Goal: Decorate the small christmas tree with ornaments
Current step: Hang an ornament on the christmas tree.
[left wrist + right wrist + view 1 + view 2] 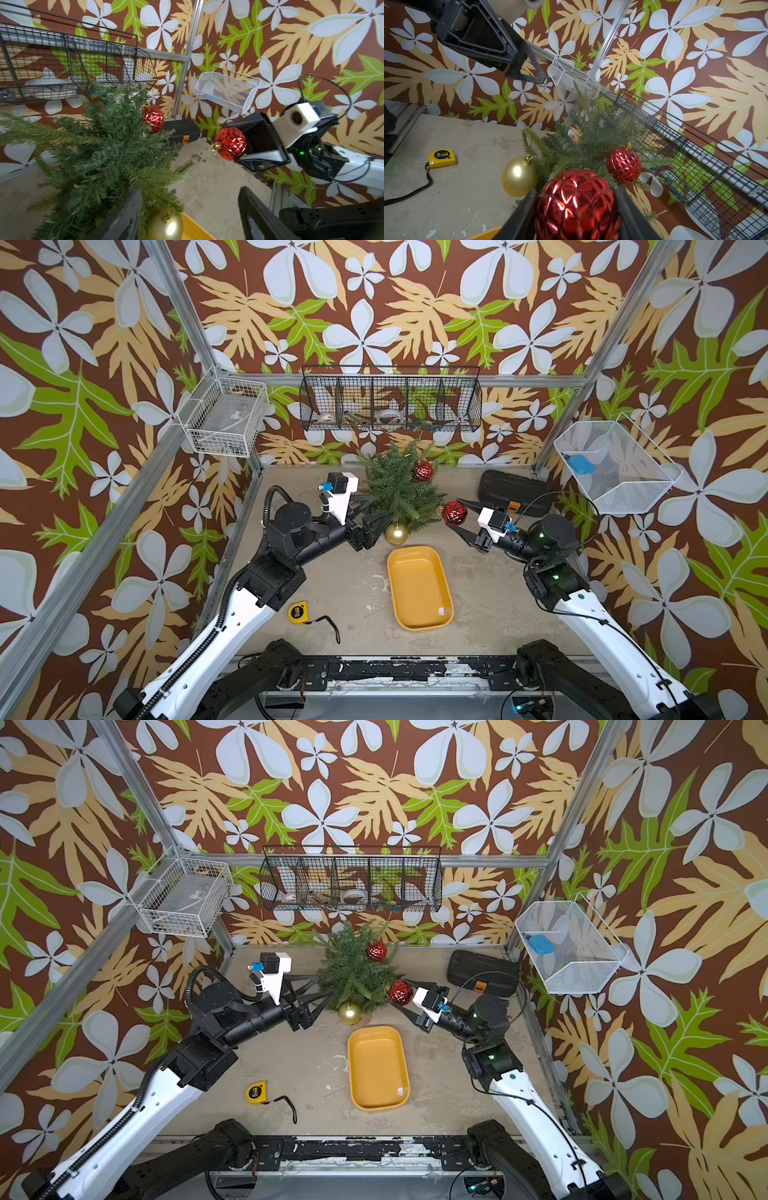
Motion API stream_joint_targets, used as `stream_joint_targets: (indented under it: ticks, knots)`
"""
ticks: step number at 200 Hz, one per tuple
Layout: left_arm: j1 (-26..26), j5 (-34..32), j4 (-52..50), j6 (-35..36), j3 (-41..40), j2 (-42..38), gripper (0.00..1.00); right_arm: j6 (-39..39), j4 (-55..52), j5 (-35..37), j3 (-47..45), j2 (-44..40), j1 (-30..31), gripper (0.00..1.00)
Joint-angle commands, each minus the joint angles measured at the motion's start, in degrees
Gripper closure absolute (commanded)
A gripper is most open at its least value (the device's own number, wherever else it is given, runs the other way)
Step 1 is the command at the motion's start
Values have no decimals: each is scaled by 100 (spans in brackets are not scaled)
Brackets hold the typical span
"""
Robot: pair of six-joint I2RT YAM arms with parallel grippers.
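The small christmas tree (399,489) (353,973) stands at the back middle of the table. A faceted red ornament (422,471) (624,165) hangs near its top. A gold ornament (397,533) (165,225) hangs from a low front branch. My right gripper (453,513) (576,190) is shut on a second red ornament (400,993) (231,143), holding it against the tree's right edge. My left gripper (381,529) (190,191) is open at the tree's lower left. One finger is in the needles, and the gold ornament hangs close beside it.
An empty yellow tray (419,589) lies in front of the tree. A yellow tape measure (298,611) with a black strap lies front left. A black case (515,489) sits back right. Wire baskets (390,400) (226,414) (615,466) hang on the walls.
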Motion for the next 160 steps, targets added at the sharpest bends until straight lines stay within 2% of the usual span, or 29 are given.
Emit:
stream_joint_targets:
  ticks: [1, 19, 55, 112, 160]
  knots:
    - [364, -164, 83, 557, -64, 103, 27, -134, -169, -758, 110, 144, -155, 60]
    - [503, -632, 296, 970, -313, 127, 27, -213, -247, -803, 95, 241, -212, 60]
    - [558, -1146, 1103, 1638, -1108, 47, 28, -242, -237, -879, 126, 436, -244, 60]
    - [589, -1333, 1812, 1638, -1918, -348, 29, -292, -294, -712, 208, 681, -278, 60]
    - [589, -1352, 1849, 1586, -2068, -478, 29, -362, -485, -598, 221, 731, -288, 60]
